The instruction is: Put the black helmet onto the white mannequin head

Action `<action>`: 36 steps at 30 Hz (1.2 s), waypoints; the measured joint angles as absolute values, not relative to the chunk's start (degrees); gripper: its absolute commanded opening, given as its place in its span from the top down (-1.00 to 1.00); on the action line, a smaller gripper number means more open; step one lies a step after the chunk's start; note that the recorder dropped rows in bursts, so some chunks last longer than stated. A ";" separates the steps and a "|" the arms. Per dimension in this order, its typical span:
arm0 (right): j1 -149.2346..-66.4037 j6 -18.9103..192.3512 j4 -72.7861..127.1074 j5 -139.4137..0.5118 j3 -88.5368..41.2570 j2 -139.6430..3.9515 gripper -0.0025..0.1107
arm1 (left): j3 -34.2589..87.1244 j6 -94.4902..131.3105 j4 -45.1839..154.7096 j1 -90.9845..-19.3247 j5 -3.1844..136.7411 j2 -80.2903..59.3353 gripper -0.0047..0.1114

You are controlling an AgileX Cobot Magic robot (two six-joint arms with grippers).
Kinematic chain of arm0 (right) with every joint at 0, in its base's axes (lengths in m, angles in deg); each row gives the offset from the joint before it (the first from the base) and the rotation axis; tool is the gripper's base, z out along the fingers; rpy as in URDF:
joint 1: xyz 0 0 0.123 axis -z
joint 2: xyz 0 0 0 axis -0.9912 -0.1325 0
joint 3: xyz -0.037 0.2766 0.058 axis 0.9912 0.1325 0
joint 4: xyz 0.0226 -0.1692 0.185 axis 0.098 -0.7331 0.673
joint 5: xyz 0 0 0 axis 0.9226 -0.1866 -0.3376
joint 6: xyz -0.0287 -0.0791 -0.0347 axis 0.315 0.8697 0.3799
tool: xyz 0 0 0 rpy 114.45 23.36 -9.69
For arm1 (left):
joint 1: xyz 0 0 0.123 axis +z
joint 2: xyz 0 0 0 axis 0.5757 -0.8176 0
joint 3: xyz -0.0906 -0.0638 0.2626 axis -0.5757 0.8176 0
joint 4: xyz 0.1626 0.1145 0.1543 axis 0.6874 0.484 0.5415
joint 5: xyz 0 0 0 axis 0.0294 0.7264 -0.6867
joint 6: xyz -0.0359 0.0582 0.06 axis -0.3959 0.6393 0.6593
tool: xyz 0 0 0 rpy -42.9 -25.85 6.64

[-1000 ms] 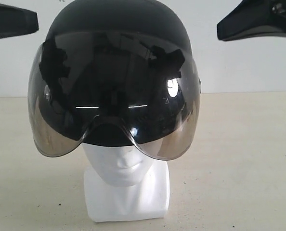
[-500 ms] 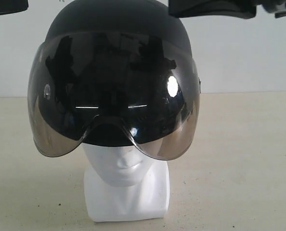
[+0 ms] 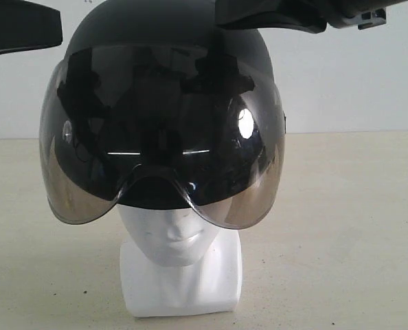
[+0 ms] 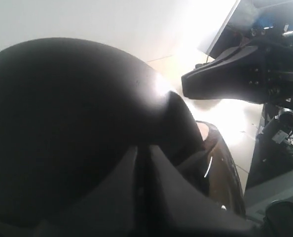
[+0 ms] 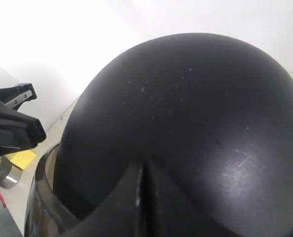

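Note:
The black helmet (image 3: 166, 103) sits on the white mannequin head (image 3: 180, 234) with its smoky visor (image 3: 238, 185) lowered over the eyes; nose, mouth, neck and block base show below. My left gripper (image 3: 56, 31) hovers beside the helmet's upper left, shut with nothing between its fingers, which meet just over the shell (image 4: 62, 123) in the left wrist view (image 4: 142, 148). My right gripper (image 3: 224, 17) reaches across the crown from the right, also shut and empty, its fingers pressed together (image 5: 142, 168) above the dome (image 5: 196, 98).
The head stands on a beige tabletop (image 3: 341, 240) before a white wall (image 3: 348, 89). A yellow note (image 5: 20, 158) and a metal cylinder (image 5: 1, 173) lie beyond the helmet in the right wrist view. Dark equipment (image 4: 279, 148) stands off the table's side.
The right gripper has swung leftward from the upper right until it is over the helmet's crown. The left gripper rose, then came back down at the upper left. Helmet and head have not moved.

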State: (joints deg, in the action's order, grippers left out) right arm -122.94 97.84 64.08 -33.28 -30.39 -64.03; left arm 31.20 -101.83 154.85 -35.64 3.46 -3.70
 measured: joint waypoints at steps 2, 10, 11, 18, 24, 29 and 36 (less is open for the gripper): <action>-122.94 97.71 64.08 -33.09 -30.39 -64.15 0.96 | 31.20 -101.83 154.85 -35.64 2.38 -4.29 0.84; -122.94 96.40 64.44 -28.16 -30.39 -64.47 0.96 | 31.20 -102.05 154.45 -35.64 -1.63 -5.22 0.84; -122.94 96.42 64.53 -27.41 -30.39 -64.47 0.96 | 31.20 -102.08 154.45 -35.64 -1.96 -5.22 0.84; -122.94 96.05 64.79 -24.68 -30.39 -64.47 0.96 | 35.34 -102.15 152.79 -35.64 -3.41 -5.22 0.84; -122.94 95.90 64.68 -22.92 -30.49 -64.47 0.96 | 40.63 -101.41 151.38 -35.64 -5.47 -4.87 0.84; -122.94 95.76 64.68 -21.87 -30.49 -64.47 0.96 | 42.61 -100.95 152.24 -35.64 -6.74 -4.87 0.84; -122.94 94.97 64.49 -20.45 -30.49 -64.47 0.96 | 42.70 -100.50 152.87 -35.64 -7.03 -4.15 0.84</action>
